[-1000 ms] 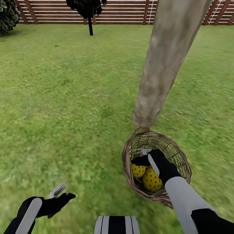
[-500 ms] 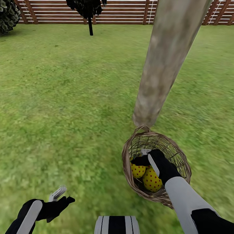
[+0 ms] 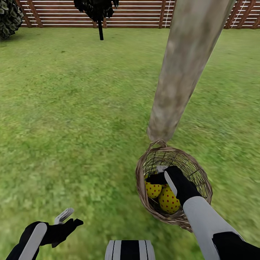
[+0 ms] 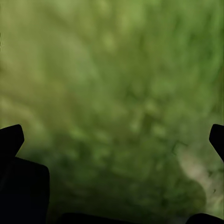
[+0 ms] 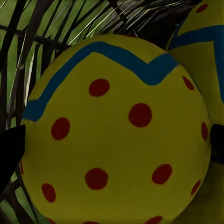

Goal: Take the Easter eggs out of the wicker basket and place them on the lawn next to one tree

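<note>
The wicker basket [image 3: 138, 177] stands on the lawn [image 3: 72, 108], touching the foot of the thick pale tree trunk [image 3: 180, 72]. Two yellow red-dotted Easter eggs [image 3: 153, 190] [image 3: 168, 200] lie inside it; a third is hidden. My right gripper [image 3: 160, 176] reaches down into the basket just above them. In the right wrist view it is open, with one egg [image 5: 116, 135] between its fingertips [image 5: 9, 154] and a second egg [image 5: 205, 56] beside it. My left gripper [image 3: 68, 217] hangs open over bare grass [image 4: 112, 93] at the near left.
A brown slat fence [image 3: 137, 14] closes the far side of the garden. A slim dark tree [image 3: 99, 16] stands in front of it, and a round dark bush [image 3: 9, 16] sits at the far left. Grass stretches wide to the left of the trunk.
My left gripper has dropped a little lower and nearer to me. The right gripper, basket and eggs have stayed where they were.
</note>
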You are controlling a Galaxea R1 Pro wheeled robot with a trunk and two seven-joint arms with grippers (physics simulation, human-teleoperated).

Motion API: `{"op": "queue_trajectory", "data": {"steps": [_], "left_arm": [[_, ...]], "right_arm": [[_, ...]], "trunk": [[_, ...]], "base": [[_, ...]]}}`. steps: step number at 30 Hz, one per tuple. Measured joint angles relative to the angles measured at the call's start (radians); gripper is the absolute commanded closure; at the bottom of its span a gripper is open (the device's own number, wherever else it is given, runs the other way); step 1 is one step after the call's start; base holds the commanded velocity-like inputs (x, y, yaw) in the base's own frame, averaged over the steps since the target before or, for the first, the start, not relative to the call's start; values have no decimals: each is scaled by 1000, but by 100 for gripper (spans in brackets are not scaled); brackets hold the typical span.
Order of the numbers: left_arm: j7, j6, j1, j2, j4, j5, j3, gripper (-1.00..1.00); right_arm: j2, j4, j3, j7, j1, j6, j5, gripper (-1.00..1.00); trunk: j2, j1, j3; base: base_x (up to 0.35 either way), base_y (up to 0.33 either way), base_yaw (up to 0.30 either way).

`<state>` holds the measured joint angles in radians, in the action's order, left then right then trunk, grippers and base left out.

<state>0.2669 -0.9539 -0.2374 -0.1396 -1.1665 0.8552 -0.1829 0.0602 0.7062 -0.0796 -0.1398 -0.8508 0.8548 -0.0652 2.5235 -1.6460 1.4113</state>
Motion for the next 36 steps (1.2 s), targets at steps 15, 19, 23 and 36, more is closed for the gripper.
{"op": "queue_trajectory", "data": {"steps": [15,19,23,36], "left_arm": [[0,0,2,0,0,-1,-1,-100],[1,0,2,0,0,-2,-2,-100],[1,0,3,0,0,-3,-2,-100],[-3,38,27,7,6,4,-4,-100]], "right_arm": [[0,0,0,1,0,0,5,100],[0,0,-1,2,0,0,5,100],[0,0,-2,2,0,0,6,100],[-2,28,-7,3,1,0,5,100]], "trunk": [[-2,4,-31],[-3,5,-42],[-3,7,-58],[-5,9,-77]], "base": [[0,0,0],[0,0,0],[0,0,0],[0,0,0]]}}
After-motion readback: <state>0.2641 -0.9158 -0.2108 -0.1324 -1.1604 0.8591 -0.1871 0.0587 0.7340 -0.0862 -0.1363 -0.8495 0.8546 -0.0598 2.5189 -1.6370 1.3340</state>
